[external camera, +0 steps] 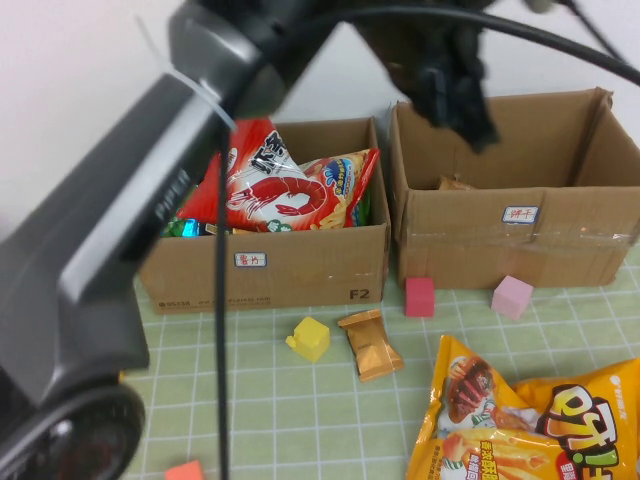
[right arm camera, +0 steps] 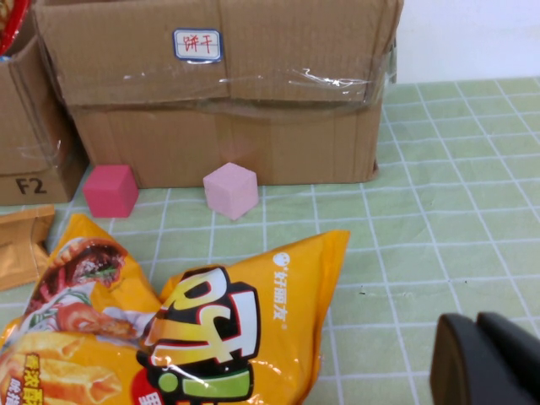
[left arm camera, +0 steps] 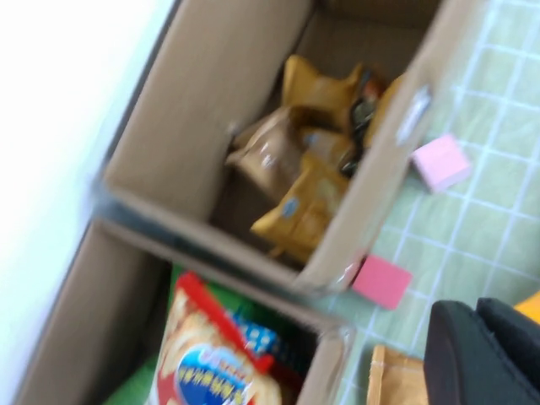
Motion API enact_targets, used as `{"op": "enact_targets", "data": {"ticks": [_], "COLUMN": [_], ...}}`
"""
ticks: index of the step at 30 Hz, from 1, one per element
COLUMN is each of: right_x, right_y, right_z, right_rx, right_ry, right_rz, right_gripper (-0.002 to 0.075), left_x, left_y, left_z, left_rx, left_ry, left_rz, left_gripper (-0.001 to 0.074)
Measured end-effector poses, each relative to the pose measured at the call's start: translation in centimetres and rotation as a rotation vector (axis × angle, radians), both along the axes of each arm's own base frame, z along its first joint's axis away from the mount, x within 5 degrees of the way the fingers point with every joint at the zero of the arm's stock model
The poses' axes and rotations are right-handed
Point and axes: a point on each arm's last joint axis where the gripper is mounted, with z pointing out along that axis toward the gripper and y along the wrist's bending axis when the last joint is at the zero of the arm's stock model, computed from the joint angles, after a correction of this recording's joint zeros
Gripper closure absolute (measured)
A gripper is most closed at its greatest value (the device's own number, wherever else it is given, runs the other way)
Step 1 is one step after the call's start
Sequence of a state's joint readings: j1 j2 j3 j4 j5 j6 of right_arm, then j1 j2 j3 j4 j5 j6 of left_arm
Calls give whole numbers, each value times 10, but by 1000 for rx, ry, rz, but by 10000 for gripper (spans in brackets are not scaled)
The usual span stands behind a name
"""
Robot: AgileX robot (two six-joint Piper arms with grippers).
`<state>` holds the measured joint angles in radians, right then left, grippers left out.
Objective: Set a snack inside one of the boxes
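1. Surface: a pale green tablecloth (external camera: 300, 420) with a white grid is covering the table; a plain white wall (external camera: 70, 90) is filling the upper left of the high view.
2. Left box (external camera: 270, 265), centre of the high view, is holding a red shrimp-chip bag (external camera: 265, 185) and other packets, which are standing above its rim.
3. Right box (external camera: 520, 225), upper right, is carrying a small white label; the left wrist view is showing brown and yellow biscuit packets (left arm camera: 304, 181) lying inside it.
4. Loose snacks: a small brown packet (external camera: 370, 343) is lying on the cloth in front of the left box; a large orange chip bag (external camera: 530, 415) is lying at lower right, outside both boxes.
5. Blocks: a yellow block (external camera: 309, 338) is sitting just beside the brown packet; a red block (external camera: 419, 296) and a pink block (external camera: 512, 297) are resting near the right box's front wall.
6. Left gripper (external camera: 462, 95) is hanging over the right box, its arm crossing the frame from lower left; jaws are closed.
7. Right gripper (right arm camera: 489, 359) is showing only as a dark finger edge beside the orange bag; jaws are closed.
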<state>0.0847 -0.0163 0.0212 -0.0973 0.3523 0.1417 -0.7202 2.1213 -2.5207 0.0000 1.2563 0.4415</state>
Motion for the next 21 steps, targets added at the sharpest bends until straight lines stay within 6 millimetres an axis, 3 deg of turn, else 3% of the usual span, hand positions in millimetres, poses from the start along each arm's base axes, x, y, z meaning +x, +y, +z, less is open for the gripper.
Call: {"op": "enact_targets", "data": {"ticks": [6,11,15,21], "right_x": [0,0,0,0], "right_y": [0,0,0,0], "right_z": [0,0,0,0], "right_rx": [0,0,0,0], "right_ry": [0,0,0,0], "right_rz": [0,0,0,0], "right_gripper": [728,728,728,728], "left_x": [-50,-83,-100,-134], "left_y": [-28,-30,-9,43], "left_z": [23,42,59,77], "left_rx": [-2,-32,-55,-76], "left_ry": [-65,-73,-64,-32], "left_rz": [-95,-128,-92,16], "left_gripper": [735,735,735,735]}}
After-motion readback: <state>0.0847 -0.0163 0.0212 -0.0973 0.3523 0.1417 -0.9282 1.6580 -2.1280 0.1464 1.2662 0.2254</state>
